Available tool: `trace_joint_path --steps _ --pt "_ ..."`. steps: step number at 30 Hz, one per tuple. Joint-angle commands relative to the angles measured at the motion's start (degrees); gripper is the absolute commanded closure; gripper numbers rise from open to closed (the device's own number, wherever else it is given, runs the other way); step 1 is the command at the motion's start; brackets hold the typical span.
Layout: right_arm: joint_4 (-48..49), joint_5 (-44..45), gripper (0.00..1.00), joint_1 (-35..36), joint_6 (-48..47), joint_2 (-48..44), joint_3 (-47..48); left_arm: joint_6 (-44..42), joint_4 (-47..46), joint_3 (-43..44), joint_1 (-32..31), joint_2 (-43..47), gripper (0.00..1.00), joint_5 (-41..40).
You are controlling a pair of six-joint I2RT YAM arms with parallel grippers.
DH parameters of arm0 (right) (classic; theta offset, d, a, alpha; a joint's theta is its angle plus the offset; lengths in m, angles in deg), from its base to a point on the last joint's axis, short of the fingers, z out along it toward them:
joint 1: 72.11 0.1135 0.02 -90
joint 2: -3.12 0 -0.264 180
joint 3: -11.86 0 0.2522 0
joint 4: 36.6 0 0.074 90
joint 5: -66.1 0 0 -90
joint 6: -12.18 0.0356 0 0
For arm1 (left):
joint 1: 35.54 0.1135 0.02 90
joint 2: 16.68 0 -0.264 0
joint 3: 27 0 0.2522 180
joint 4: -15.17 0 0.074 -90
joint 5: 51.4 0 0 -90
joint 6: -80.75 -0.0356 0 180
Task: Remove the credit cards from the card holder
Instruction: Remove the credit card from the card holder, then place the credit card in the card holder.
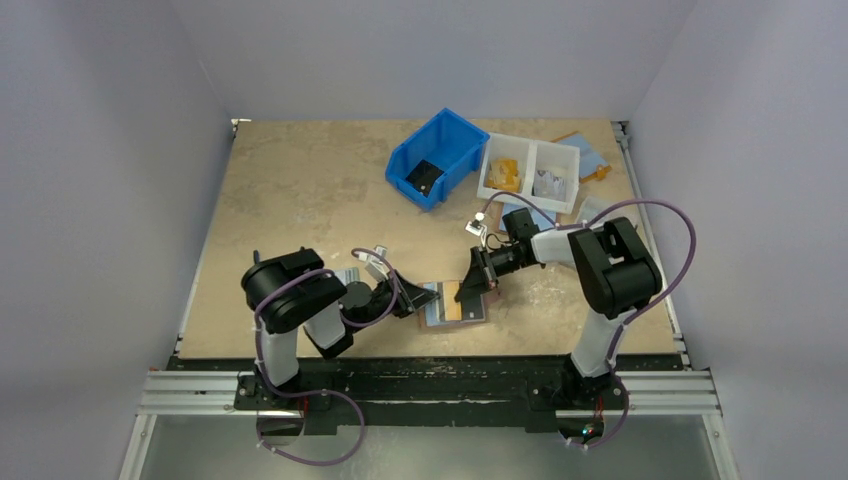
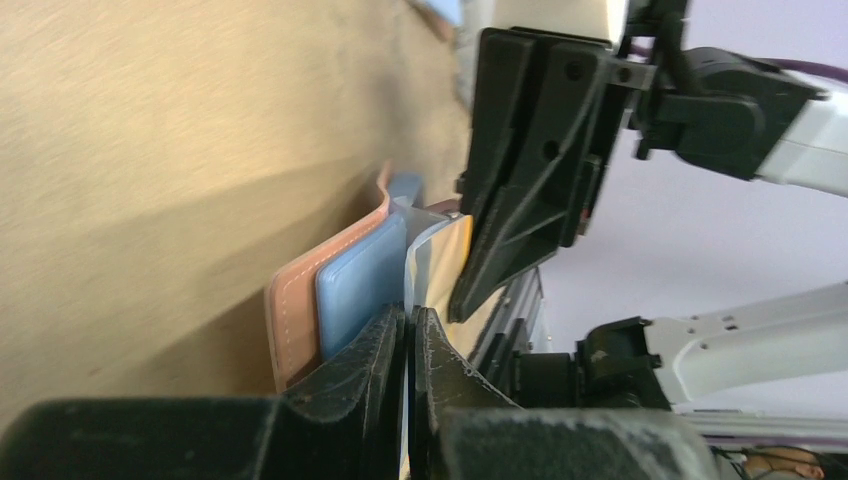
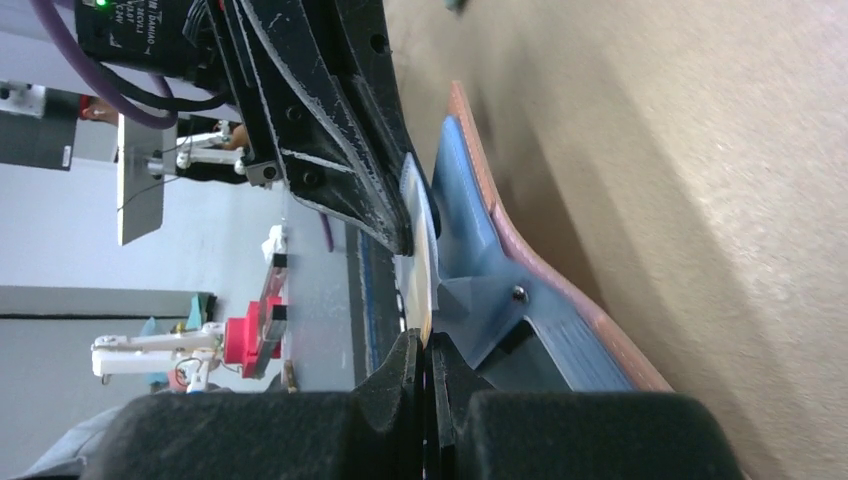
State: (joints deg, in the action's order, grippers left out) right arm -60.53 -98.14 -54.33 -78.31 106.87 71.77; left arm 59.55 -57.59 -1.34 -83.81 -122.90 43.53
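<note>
Between my two grippers the card holder [image 2: 352,283] lies open on the table [image 1: 300,200], salmon cover down, blue lining up. My left gripper [image 2: 408,335] has its jaws narrow, pinched on the edge of a pale card [image 2: 445,255] that stands out of the lining just ahead of its tips. My right gripper [image 3: 425,352] is all but closed on a thin pale card edge, with the holder immediately beside it. I cannot tell whether both grip one card.
</note>
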Motion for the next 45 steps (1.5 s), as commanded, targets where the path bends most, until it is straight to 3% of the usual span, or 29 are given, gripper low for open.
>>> trace_joint_path --steps 1,12,20,31,36,40,45 --pt "-5.68 2.85 0.96 -0.76 -6.07 2.06 3.95 1.75 -15.43 -2.67 1.35 -6.47 0.98 -0.09" --pt "-10.93 6.12 0.96 -0.81 -10.51 4.24 6.28 0.58 -15.49 -4.33 2.86 -6.24 1.0 0.01" --pt "-25.58 8.51 1.0 -1.79 -27.41 1.02 12.18 0.17 -15.43 -5.86 3.85 -5.33 0.97 -0.44" --pt "-37.23 10.5 1.0 -2.5 -41.85 -9.78 17.53 -1.85 -10.83 -7.72 4.24 0.7 0.68 -0.89" --pt "-31.27 18.11 1.0 -4.44 -38.25 -20.24 17.64 -5.6 0.44 -7.18 4.23 8.83 0.53 -0.92" --pt "-21.76 28.91 1.0 -4.42 -36.78 -27.74 18.19 -12.44 26.27 -2.98 4.23 21.19 0.44 -2.23" --pt "-19.98 43.2 1.0 -4.42 -50.46 -25.65 25.21 -19.5 49.73 -0.58 4.19 36.82 0.37 -9.8"
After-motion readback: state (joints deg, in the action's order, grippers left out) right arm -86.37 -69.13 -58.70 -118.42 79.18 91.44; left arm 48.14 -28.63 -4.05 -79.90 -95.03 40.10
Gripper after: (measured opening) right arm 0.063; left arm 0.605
